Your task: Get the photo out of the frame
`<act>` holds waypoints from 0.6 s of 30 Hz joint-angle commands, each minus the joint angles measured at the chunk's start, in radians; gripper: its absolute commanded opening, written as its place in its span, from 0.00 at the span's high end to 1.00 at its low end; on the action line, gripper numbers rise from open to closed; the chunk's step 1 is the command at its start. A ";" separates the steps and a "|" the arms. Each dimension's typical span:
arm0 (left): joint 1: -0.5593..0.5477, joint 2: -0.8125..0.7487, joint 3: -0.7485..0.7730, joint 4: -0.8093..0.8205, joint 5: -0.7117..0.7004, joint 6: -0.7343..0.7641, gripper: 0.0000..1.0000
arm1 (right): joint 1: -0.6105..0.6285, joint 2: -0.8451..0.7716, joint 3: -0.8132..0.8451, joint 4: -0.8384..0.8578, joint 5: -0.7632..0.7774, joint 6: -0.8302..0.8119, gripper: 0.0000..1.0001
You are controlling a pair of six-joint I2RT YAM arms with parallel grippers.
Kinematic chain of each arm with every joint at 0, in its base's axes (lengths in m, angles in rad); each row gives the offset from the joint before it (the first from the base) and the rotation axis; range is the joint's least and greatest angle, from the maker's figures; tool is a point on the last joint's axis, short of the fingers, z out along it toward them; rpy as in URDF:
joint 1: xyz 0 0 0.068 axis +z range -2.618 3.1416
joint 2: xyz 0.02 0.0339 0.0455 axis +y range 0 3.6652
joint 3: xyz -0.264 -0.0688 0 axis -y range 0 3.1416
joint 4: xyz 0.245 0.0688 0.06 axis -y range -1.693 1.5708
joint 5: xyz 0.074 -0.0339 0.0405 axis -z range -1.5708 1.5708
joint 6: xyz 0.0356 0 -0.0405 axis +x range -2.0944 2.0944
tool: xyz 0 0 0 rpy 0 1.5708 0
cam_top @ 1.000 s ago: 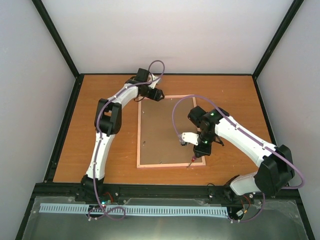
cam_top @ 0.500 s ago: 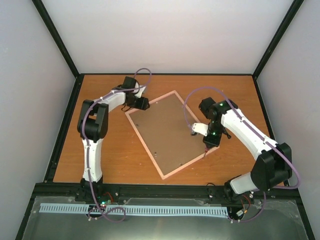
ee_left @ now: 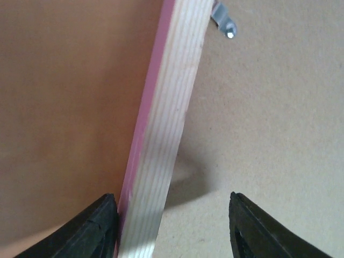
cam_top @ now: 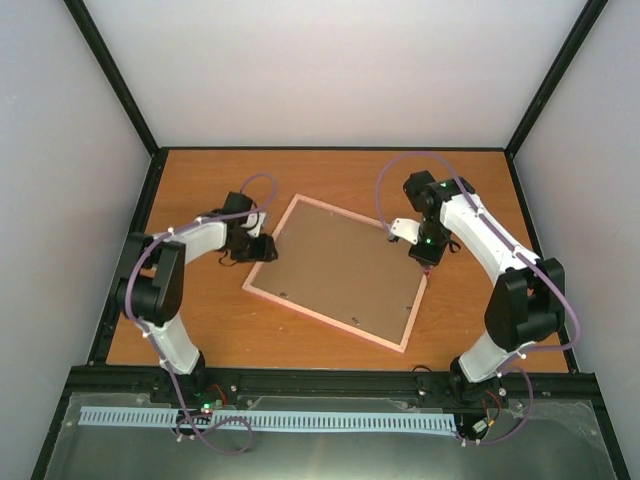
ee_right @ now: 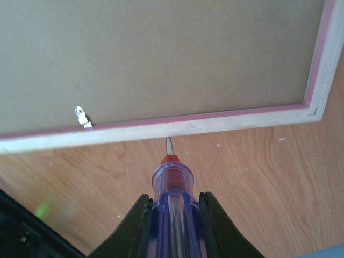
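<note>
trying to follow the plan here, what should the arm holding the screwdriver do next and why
Probably keep pushing the screwdriver against the outside of the rim to help the left gripper finish turning the frame. The frame lies back up with its backing in place, the tip sits outside the rim, short of the metal tab just inside it, and the left gripper straddles the frame's left rim, open.
</note>
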 commanded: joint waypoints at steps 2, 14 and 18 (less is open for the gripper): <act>-0.043 -0.205 -0.210 0.005 0.090 -0.175 0.44 | -0.019 0.078 0.062 0.259 0.011 0.020 0.97; -0.178 -0.530 -0.424 -0.031 -0.039 -0.451 0.45 | -0.037 0.156 0.180 0.274 0.049 0.072 0.97; -0.178 -0.576 -0.435 -0.043 -0.141 -0.510 0.44 | -0.039 0.140 0.253 0.260 0.099 0.134 0.97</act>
